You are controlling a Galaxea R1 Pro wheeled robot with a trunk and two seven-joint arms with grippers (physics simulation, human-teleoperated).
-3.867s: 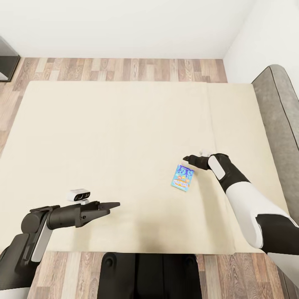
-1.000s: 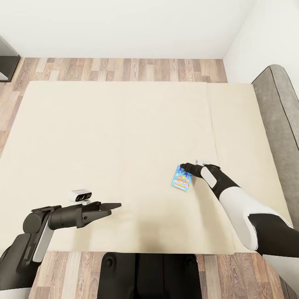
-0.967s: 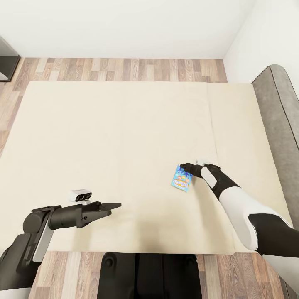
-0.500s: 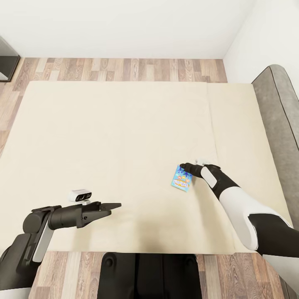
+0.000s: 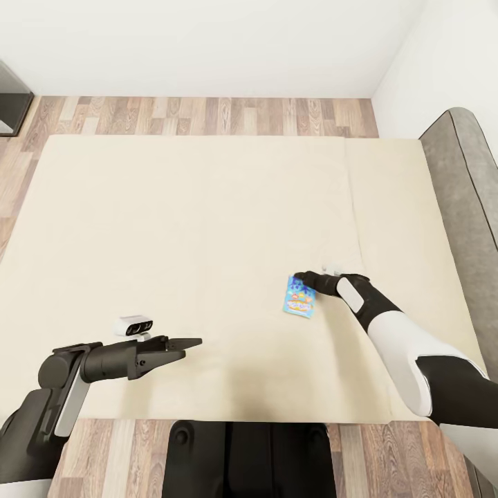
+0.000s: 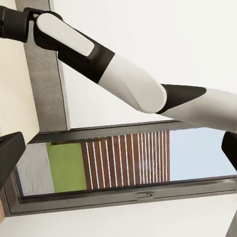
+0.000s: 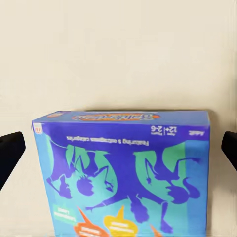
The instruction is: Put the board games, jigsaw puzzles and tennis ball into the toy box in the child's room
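Observation:
A blue board game box (image 5: 299, 296) with cartoon figures lies flat on the cream bed (image 5: 194, 228), right of the middle. My right gripper (image 5: 299, 277) is low at the box's far edge, open; in the right wrist view the box (image 7: 123, 168) lies between the two wide-spread fingertips (image 7: 10, 153), neither visibly touching it. My left gripper (image 5: 181, 343) hovers over the bed's near left part, open and holding nothing, far from the box. In the left wrist view its fingertips (image 6: 10, 153) stand at the picture's edges.
A grey padded headboard (image 5: 467, 180) borders the bed on the right, against a white wall. Wooden floor (image 5: 207, 114) runs beyond the bed's far edge. A dark piece of furniture (image 5: 10, 97) stands at the far left. The left wrist view looks across at my right arm (image 6: 128, 84) and a window (image 6: 123, 163).
My right gripper has come down from above and crept a little to the left, and the box has slid slightly left with it. The left arm has stayed still.

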